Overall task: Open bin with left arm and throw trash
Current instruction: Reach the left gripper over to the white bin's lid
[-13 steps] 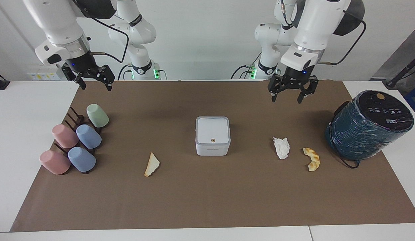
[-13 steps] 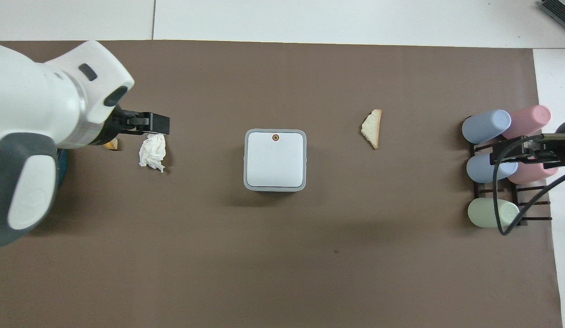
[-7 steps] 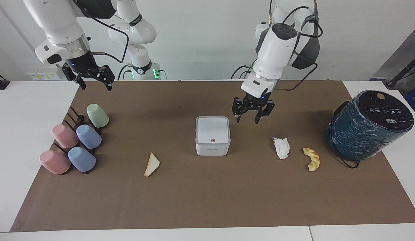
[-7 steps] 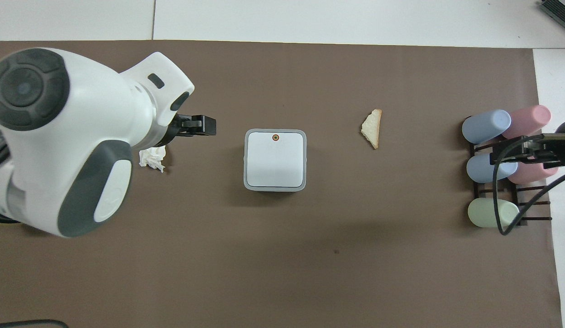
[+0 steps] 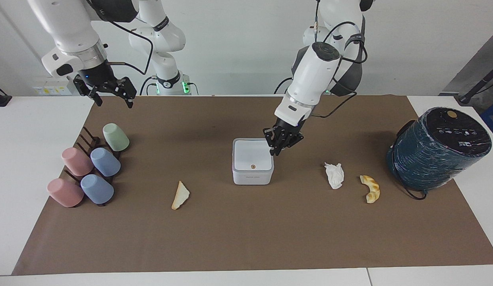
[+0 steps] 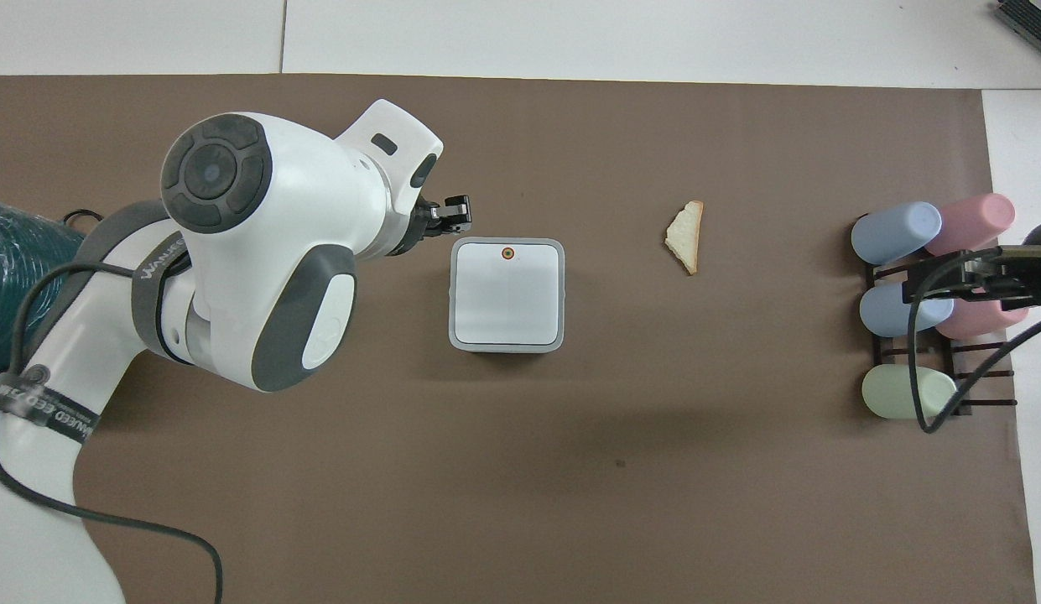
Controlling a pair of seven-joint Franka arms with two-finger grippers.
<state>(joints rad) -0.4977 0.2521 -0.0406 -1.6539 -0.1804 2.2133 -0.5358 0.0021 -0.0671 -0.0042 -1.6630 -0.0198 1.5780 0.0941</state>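
The white square bin (image 5: pixel 252 161) stands mid-mat with its lid shut; it also shows in the overhead view (image 6: pixel 507 294). My left gripper (image 5: pixel 279 147) hangs low over the bin's edge toward the left arm's end, its tip in the overhead view (image 6: pixel 453 214); I cannot tell whether it touches. The toast slice (image 5: pixel 180 195) lies toward the right arm's end, also overhead (image 6: pixel 686 236). The tissue (image 5: pixel 335 175) and the croissant (image 5: pixel 370 188) lie toward the left arm's end, hidden overhead by the left arm. My right gripper (image 5: pixel 113 101) waits open and empty, raised over the cup rack.
A dark-teal cylinder (image 5: pixel 439 149) stands at the left arm's end of the brown mat (image 5: pixel 246 238), partly seen overhead (image 6: pixel 17 277). A rack of pastel cups (image 5: pixel 89 171) sits at the right arm's end, also overhead (image 6: pixel 931 302).
My left arm has swung from over the tissue toward the bin and come down, its gripper now at the bin's edge. The right arm and the scraps have not moved.
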